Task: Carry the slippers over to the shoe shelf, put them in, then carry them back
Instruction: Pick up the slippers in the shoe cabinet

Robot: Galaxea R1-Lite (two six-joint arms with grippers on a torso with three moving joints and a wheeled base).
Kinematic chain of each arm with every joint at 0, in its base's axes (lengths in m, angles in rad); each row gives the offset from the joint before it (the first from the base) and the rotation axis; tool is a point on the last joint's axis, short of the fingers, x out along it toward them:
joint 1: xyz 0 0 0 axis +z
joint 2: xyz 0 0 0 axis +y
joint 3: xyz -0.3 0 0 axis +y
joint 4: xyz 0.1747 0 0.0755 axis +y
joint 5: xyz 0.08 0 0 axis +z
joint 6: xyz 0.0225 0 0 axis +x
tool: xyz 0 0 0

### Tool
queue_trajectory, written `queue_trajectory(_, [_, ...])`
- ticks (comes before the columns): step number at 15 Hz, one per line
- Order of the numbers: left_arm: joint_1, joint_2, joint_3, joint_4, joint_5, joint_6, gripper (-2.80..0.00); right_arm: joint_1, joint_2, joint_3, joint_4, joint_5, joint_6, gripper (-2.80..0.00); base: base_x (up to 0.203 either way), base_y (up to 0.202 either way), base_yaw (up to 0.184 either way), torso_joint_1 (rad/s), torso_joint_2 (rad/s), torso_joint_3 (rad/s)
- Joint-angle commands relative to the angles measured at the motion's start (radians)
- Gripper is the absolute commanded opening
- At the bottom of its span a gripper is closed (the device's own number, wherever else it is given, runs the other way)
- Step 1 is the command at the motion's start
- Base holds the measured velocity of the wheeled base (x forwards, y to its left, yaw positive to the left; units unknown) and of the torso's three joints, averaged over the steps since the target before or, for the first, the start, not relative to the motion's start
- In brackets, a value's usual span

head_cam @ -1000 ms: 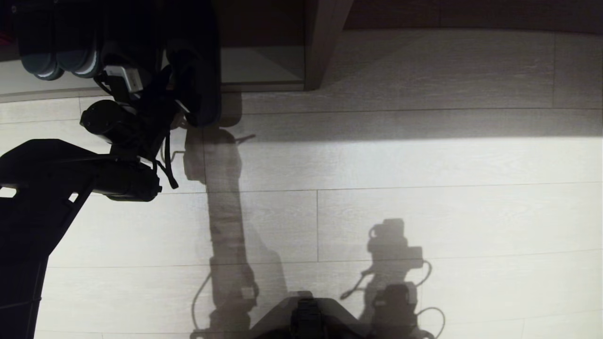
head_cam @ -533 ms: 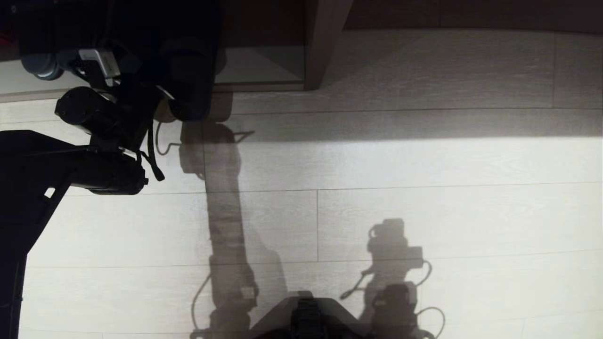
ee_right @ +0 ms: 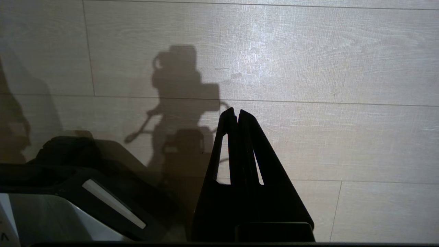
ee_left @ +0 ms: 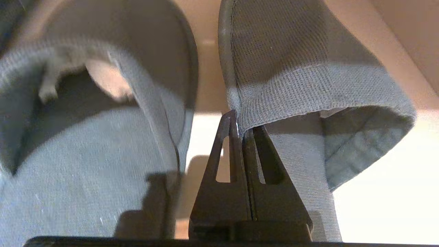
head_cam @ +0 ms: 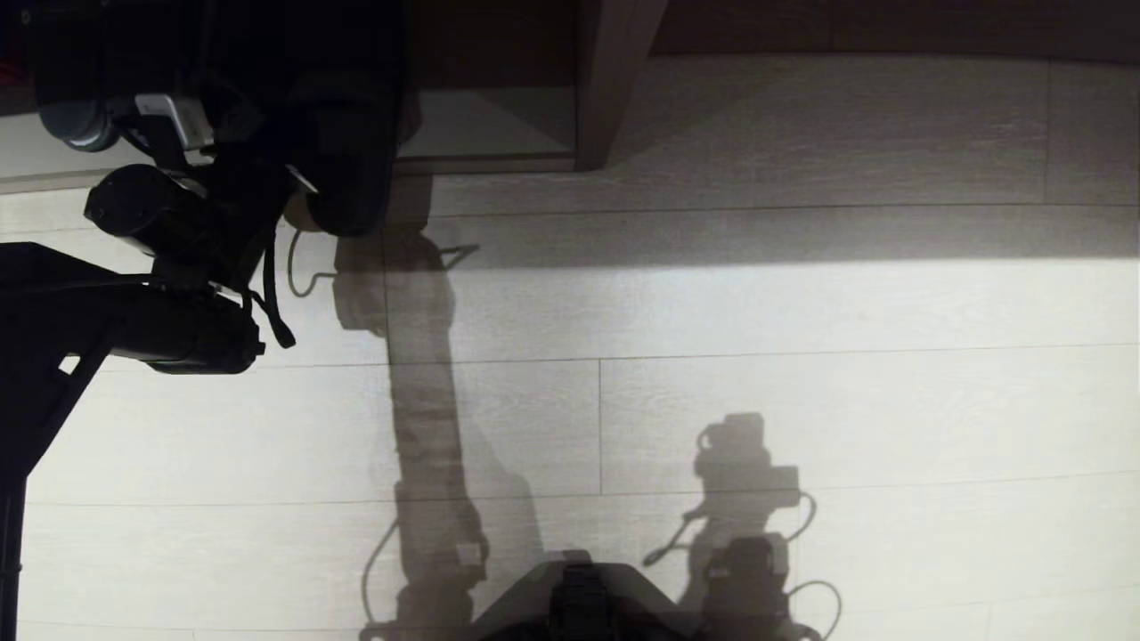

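Up at the mouth of the shoe shelf (head_cam: 499, 160), the left gripper (ee_left: 244, 128) has its two dark fingers pressed flat together, and between the tips sits the knitted collar edge of one slipper (ee_left: 301, 85), pinched right at the inner corner of its opening. That slipper runs away from the fingertips with its toe pointing into the shelf, the mouth of its upper flaring out to one side of the jaws. The second slipper (ee_left: 103, 113) lies just beside it, parallel, on the other side of the closed fingers, separated by a narrow strip of pale base board (ee_left: 205, 85); it is not in the grip, and whether it touches the fingers cannot be told. From the head camera the left arm (head_cam: 169, 267) shows as a black silhouette reaching to the shelf's front edge at upper left, with the slippers there only a dark mass (head_cam: 347, 133). A rounded bluish shoe end (head_cam: 76, 125) peeks out further left on the shelf. Over on the other side, the right gripper (ee_right: 236, 115) hangs parked above the pale plank floor (ee_right: 343, 68), fingers shut tight on nothing, its shadow (ee_right: 181, 85) thrown across the boards.
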Motion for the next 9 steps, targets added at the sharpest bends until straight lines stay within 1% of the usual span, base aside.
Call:
queue_trajectory(1, [0.004, 0.002, 0.011, -0.009, -0.001, 0.001, -2.8, 0.0, -0.001, 0.0, 0.0, 0.0, 0.0, -2.8, 0.0, 0.0, 0.0, 0.0, 0.0, 0.0])
queue_trajectory(2, [0.003, 0.003, 0.01, -0.009, -0.003, 0.001, 0.0, 0.0, -0.001, 0.0, 0.0, 0.0, 0.0, -2.8, 0.0, 0.0, 0.0, 0.0, 0.0, 0.0])
queue_trajectory(5, [0.003, 0.002, 0.003, 0.003, -0.001, -0.019, 0.0, 0.0, -0.001, 0.0, 0.0, 0.0, 0.0, -2.8, 0.0, 0.0, 0.0, 0.0, 0.0, 0.0])
queue_trajectory(9, [0.013, 0.007, -0.017, 0.005, -0.003, -0.025, 0.0, 0.0, -0.001, 0.0, 0.0, 0.0, 0.0, -2.8, 0.0, 0.0, 0.0, 0.0, 0.0, 0.0])
